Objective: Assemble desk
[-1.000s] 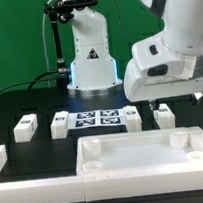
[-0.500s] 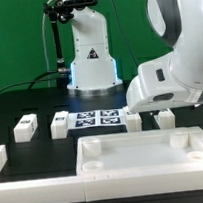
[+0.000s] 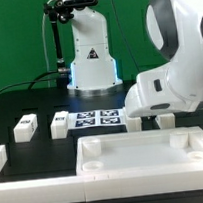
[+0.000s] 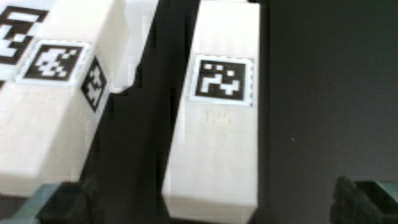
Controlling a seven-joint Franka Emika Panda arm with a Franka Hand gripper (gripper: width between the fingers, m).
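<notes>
Gripper (image 4: 210, 205) is hovering wide open, fingers (image 4: 54, 205) straddling a tagged white desk leg (image 4: 222, 110) without touching it. The leg is lying at three o'clock of the marker board (image 3: 97, 118), with the rimmed tabletop panel (image 3: 144, 151) sitting at six o'clock.

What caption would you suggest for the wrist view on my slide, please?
Open gripper above a tagged white desk leg, fingertips either side, a second tagged leg alongside on the black table.
</notes>
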